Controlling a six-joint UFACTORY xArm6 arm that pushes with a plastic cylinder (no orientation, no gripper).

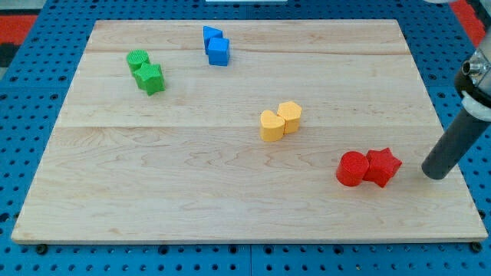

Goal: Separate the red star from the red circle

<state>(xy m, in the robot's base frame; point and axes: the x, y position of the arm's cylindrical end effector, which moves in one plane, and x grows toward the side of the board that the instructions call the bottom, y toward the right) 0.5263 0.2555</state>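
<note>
No claw here: the tip [436, 175] waits right of the touching red star [383, 166] and red circle [353, 169], needing a wedge between.

My rod [454, 146]: upper part cut off by the view's right edge; mount above it only partly in frame; rear blue block [212, 35]: front hidden behind the blue cube [219, 52], shape unclear; rear green block [138, 60]: partly covered, shape unclear.
</note>
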